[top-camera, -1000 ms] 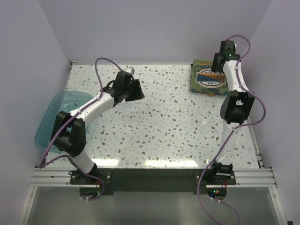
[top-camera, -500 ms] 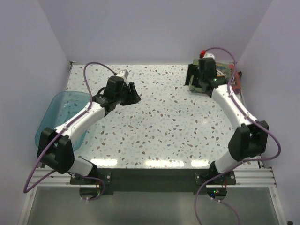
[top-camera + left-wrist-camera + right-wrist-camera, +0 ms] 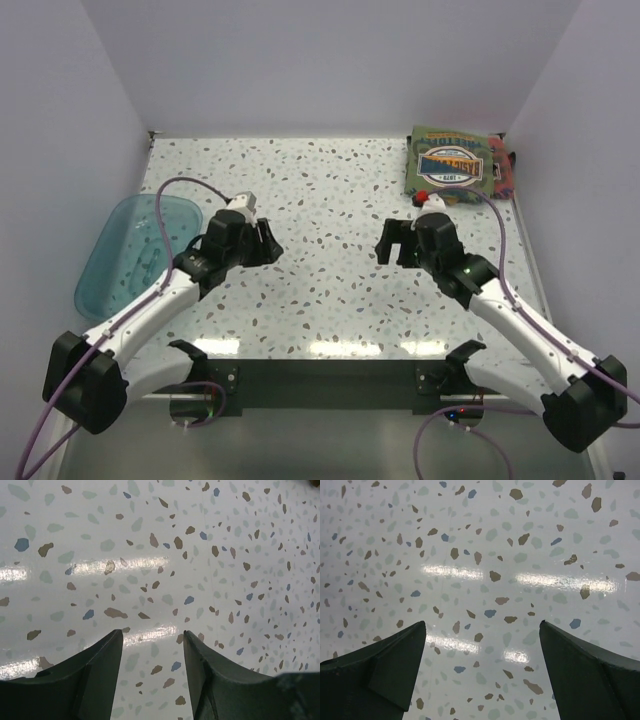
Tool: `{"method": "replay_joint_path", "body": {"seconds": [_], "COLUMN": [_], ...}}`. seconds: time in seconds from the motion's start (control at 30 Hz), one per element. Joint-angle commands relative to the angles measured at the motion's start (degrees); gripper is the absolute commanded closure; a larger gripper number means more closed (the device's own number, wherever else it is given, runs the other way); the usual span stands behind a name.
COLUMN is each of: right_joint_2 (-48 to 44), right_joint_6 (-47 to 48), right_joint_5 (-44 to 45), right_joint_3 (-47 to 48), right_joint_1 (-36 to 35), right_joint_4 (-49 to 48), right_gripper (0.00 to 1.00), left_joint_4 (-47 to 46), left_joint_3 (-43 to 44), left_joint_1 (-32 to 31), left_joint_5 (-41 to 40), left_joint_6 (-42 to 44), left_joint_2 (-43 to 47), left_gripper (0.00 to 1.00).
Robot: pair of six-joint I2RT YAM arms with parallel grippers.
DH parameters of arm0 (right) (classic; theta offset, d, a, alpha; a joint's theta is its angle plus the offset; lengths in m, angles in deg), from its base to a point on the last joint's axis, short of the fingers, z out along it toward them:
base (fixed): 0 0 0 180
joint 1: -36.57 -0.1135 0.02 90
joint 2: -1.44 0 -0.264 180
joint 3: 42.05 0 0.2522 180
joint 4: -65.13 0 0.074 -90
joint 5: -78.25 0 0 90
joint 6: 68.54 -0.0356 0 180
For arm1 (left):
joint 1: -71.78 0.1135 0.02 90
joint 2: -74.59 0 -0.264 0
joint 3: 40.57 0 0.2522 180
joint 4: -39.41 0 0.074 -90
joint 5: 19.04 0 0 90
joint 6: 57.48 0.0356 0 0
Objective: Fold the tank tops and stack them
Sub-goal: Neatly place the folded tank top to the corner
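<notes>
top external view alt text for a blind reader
Over a speckled table, two robot arms hold the left end effector and right end effector open and empty near its middle. A folded olive green tank top with blue-white chest print lies in the far right corner; a translucent teal plastic tub sits at the left edge.

Right gripper point(image 3: 394, 243) is off the olive tank top point(image 3: 452, 166), which now lies well beyond its wider-spread jaws. Left gripper point(image 3: 268, 243) is pulled back toward the bases.

Speckled counter point(image 3: 340, 200), pale walls point(image 3: 320, 60)
White terrazzo surface mid-frame, lilac walls on three sides, light glare streaking its lower centre.
</notes>
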Motion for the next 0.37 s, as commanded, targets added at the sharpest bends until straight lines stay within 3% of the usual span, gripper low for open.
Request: {"method": "replay_joint_path", "body": {"seconds": [0.0,0.33], "right_joint_2": [-4.10,-2.61], "right_joint_6": [-2.00,-0.86], "right_joint_5": [2.12,4.06], "right_joint_3": [-0.55,1.83], "right_joint_1": [0.05,-0.04], "right_joint_4": [-1.49,-0.70], "right_gripper": [0.01,0.01], "left_joint_4": [-3.25,-1.23], "left_joint_3": [-1.75,-0.78], "left_joint_1": [-0.38,-0.29], "left_joint_5": [-1.06,-2.45], "left_joint_6": [1.32,2.81], "left_joint_2": [2.88,4.64], "left_gripper": [0.43,0.43]}}
